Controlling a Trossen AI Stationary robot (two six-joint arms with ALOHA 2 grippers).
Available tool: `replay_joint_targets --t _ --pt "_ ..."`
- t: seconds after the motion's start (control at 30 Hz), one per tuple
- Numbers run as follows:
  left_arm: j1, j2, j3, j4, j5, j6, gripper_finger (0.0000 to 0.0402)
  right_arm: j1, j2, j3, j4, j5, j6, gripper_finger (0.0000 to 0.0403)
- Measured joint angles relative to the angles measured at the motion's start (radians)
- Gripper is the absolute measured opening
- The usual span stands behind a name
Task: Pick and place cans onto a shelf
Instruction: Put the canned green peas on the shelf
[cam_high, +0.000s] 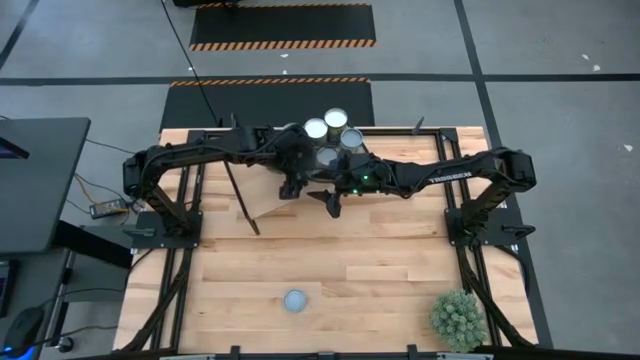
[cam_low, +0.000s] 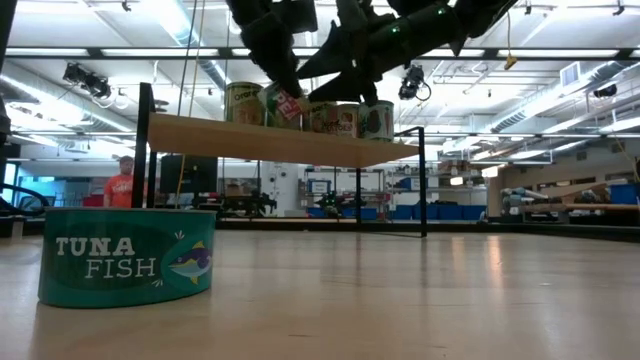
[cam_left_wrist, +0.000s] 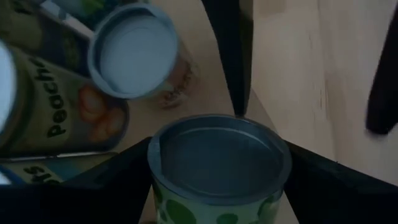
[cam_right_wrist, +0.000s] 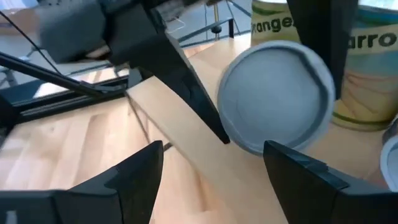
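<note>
The wooden shelf (cam_low: 270, 140) stands on black legs at the table's far middle and bears several cans (cam_low: 345, 118); their tops show from above (cam_high: 336, 119). My left gripper (cam_high: 293, 185) is over the shelf, shut on a green-patterned can with a dull grey top (cam_left_wrist: 217, 155). My right gripper (cam_right_wrist: 224, 180) is open and empty, just right of it (cam_high: 333, 203) above the shelf's near edge. A teal tuna can (cam_high: 294, 301) rests flat on the table near its front edge. My left gripper pinches the can's upper side wall (cam_left_wrist: 157, 186) between its two fingers (cam_left_wrist: 118, 174), one on each side just below the rim. The fingers come from above, slanting down. In the low view the can (cam_low: 284, 106) is tilted above the shelf board; whether its base touches the board I cannot tell.
A green spiky potted plant (cam_high: 458, 318) stands at the table's near right corner. Black frame posts (cam_low: 423, 180) stand around the shelf. A person in an orange top (cam_low: 122, 185) is far off in the room behind.
</note>
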Motion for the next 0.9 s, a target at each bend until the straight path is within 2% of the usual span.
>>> replay_joint_targets --t 0.13,0.23,0.33,0.53,0.9 --pt "-0.006 0.000 0.000 -0.021 -0.001 0.023 0.0318 0.007 -0.064 0.001 -0.088 0.015 0.035 0.0283" --pt "-0.006 0.000 0.000 -0.020 -0.001 0.031 0.0318 0.016 -0.110 0.001 -0.220 0.020 0.065 0.0283" --pt "-0.002 0.000 0.000 -0.022 -0.001 0.039 0.0318 0.022 -0.153 0.042 -0.415 0.023 0.119 0.0283" --pt "0.002 0.000 0.000 0.007 0.000 0.035 0.0318 0.046 -0.198 0.155 -0.777 0.037 0.123 0.0283" --pt "0.002 0.000 0.000 0.009 -0.002 0.031 0.0318 0.102 -0.419 0.050 -0.880 0.072 0.168 0.0283"
